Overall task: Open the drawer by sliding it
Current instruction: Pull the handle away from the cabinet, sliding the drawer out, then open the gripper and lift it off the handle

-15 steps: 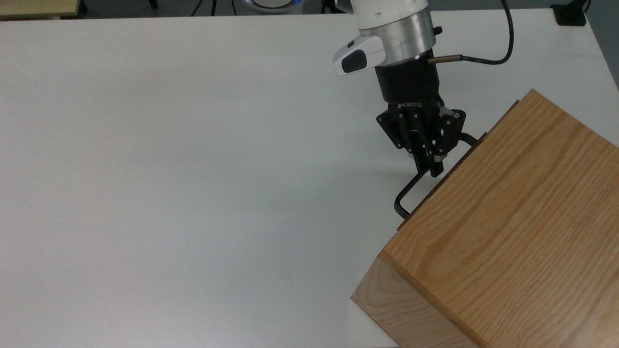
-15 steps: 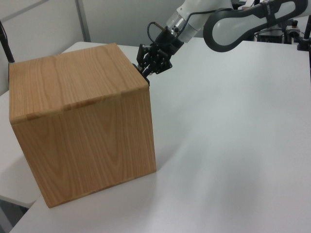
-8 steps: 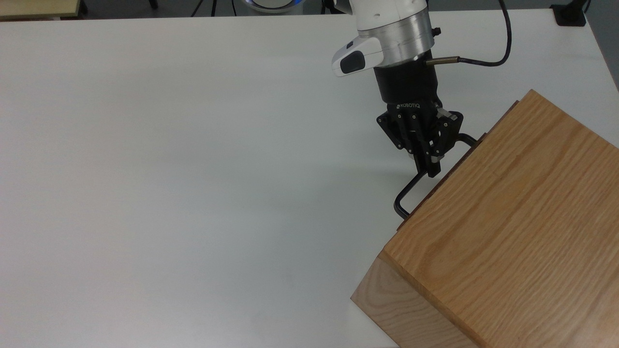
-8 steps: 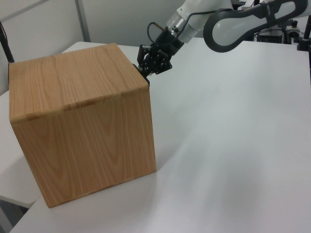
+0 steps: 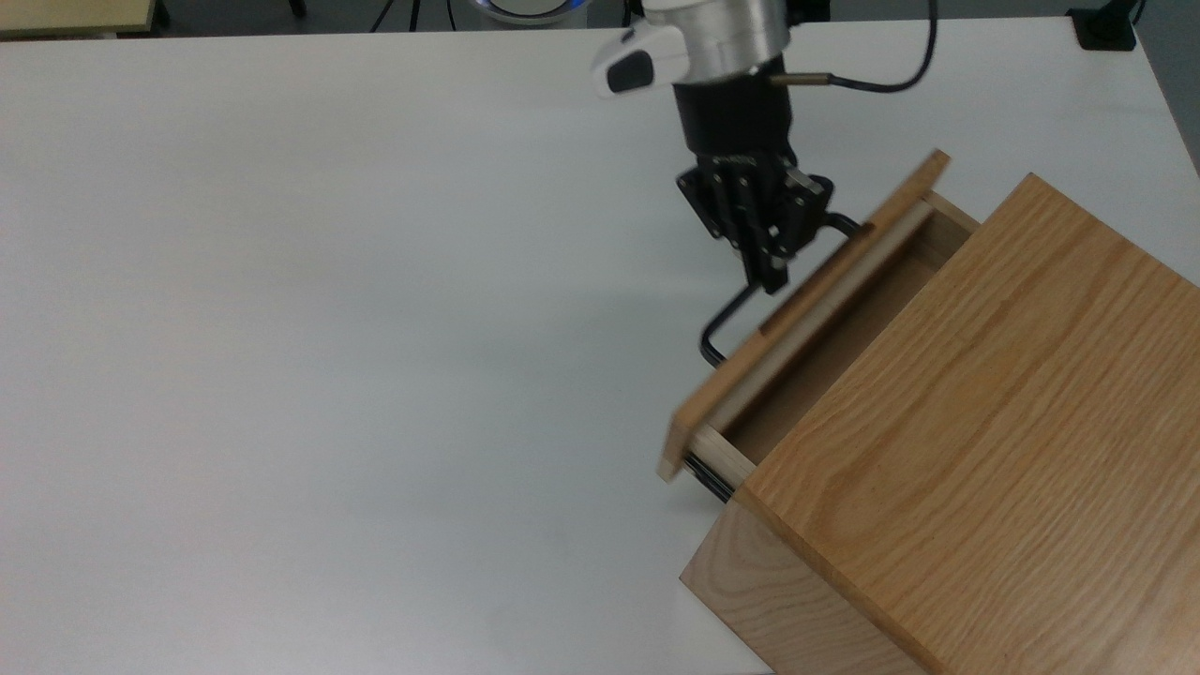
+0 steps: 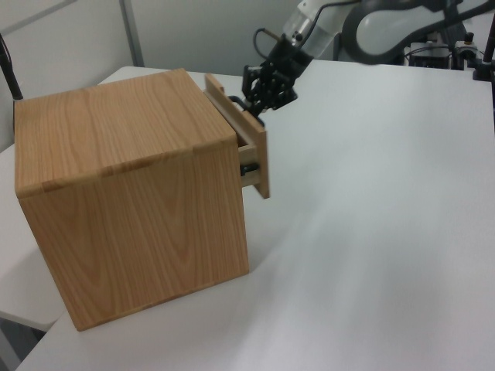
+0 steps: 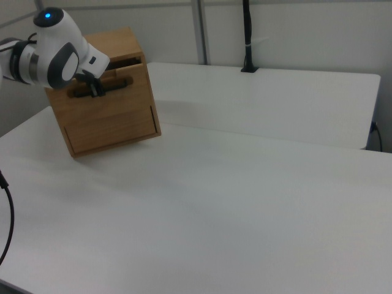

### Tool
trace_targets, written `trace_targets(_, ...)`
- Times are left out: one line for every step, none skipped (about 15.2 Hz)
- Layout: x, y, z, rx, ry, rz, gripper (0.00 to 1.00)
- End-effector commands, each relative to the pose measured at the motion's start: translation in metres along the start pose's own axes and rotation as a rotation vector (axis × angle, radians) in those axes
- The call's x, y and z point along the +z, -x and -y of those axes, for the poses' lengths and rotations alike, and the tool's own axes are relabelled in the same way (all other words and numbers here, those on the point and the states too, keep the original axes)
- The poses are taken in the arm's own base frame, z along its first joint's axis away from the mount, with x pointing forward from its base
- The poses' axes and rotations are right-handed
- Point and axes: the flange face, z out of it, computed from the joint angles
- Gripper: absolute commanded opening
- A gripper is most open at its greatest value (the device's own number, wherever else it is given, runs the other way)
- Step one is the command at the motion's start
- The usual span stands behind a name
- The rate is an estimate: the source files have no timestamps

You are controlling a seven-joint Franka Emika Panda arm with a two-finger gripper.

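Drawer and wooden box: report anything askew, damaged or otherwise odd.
Nothing stands out. The drawer is pulled partway out of the wooden box, its front panel parallel to the box's front edge. The end effector is shut on the black handle. No damage visible.

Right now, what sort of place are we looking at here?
Probably a robotics lab: a robot arm's gripper holds the drawer handle of a lone wooden box on a bare white table, with partition walls behind.

The white Franka arm (image 5: 712,28) reaches in from twelve o'clock, its black two-finger gripper (image 5: 771,267) angled toward five o'clock, jaws clamped on the drawer handle.
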Motion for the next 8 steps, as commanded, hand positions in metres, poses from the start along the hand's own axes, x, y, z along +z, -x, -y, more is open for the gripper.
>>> trace_targets(-0.039,-0.007,-0.035,0.020,0.128,0.050,0.01)
trace_targets(-0.045,-0.014,-0.041,0.028,0.156,0.060,0.01)
trace_targets(-0.051,-0.019,-0.047,0.025,0.180,0.070,0.01)
trace_targets(-0.055,-0.024,-0.053,0.024,0.199,0.079,0.01)
trace_targets(-0.058,-0.030,-0.060,0.030,0.224,0.090,0.01)
trace_targets(-0.062,-0.037,-0.067,0.042,0.245,0.097,0.02)
trace_targets(-0.068,-0.044,-0.072,0.056,0.253,0.096,0.07)
trace_targets(-0.071,-0.048,-0.074,0.065,0.259,0.096,0.18)
